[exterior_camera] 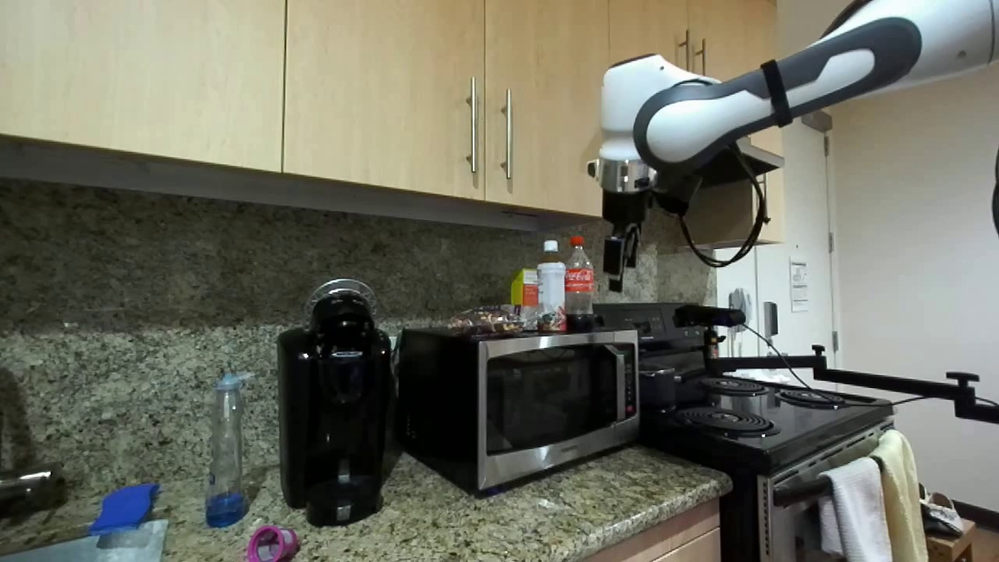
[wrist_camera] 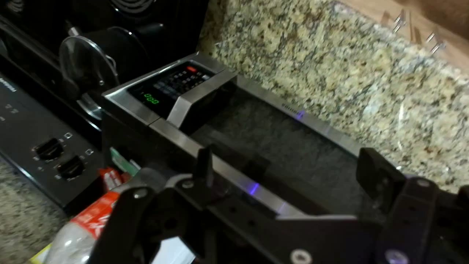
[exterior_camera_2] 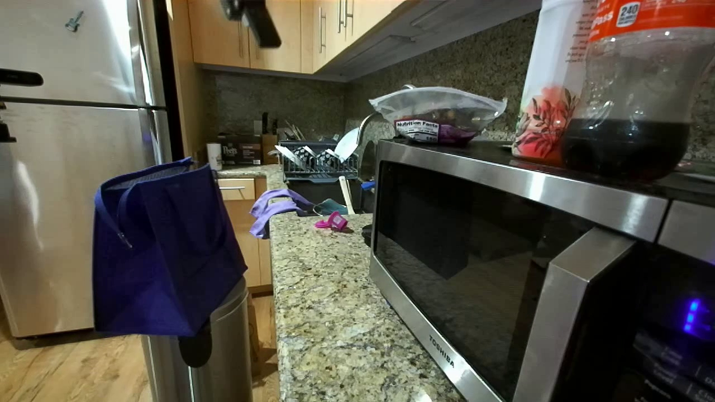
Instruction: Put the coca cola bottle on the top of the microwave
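Note:
The coca cola bottle [exterior_camera: 579, 281], with a red cap and label and dark cola at its bottom, stands upright on top of the microwave [exterior_camera: 492, 425], near its stove-side end. The other exterior view also shows the bottle [exterior_camera_2: 631, 139] on the silver microwave [exterior_camera_2: 475, 268], its upper part cut off. My gripper [exterior_camera: 620, 269] hangs pointing down beside the bottle on the stove side, apart from it. In the wrist view the gripper [wrist_camera: 287, 167] is open with nothing between its fingers, above the microwave [wrist_camera: 293, 154]. The bottle [wrist_camera: 86, 227] shows at lower left, partly hidden by the gripper.
A white-capped bottle [exterior_camera: 551, 289], a yellow box [exterior_camera: 521, 287] and a snack bag [exterior_camera: 488, 318] sit close by on the microwave. A black coffee maker [exterior_camera: 335, 421] stands beside it. The stove [exterior_camera: 726, 421] is on its other side. Cabinets [exterior_camera: 390, 94] overhang the counter.

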Controlling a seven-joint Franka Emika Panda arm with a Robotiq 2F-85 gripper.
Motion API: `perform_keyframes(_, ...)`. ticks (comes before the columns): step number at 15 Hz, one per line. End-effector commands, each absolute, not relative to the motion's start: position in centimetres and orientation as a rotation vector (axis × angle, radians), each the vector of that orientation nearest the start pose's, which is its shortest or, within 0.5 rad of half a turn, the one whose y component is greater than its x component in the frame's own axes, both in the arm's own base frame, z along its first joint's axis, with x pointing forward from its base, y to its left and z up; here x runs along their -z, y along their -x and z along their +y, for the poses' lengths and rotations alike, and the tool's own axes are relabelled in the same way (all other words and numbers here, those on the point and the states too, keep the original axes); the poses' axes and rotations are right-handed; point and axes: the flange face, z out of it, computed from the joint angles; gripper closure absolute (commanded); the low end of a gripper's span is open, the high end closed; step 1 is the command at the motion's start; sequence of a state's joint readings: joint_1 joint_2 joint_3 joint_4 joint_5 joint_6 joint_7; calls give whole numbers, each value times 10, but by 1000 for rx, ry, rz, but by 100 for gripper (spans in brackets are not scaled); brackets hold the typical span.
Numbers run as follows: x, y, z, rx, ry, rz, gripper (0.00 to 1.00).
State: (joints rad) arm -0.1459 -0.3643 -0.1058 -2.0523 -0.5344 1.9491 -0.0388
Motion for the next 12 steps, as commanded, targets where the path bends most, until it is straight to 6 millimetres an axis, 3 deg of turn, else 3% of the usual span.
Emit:
perform_keyframes(1,-575,-430,-139,-79,-2673,48,0)
perform_keyframes(6,-526,-419,-123,133,-2716,149,0)
perform_keyframes(10,-504,-420,-95,51,-2845,89,0)
perform_keyframes(12,-497,-418,-78,-81,-2905,59,0)
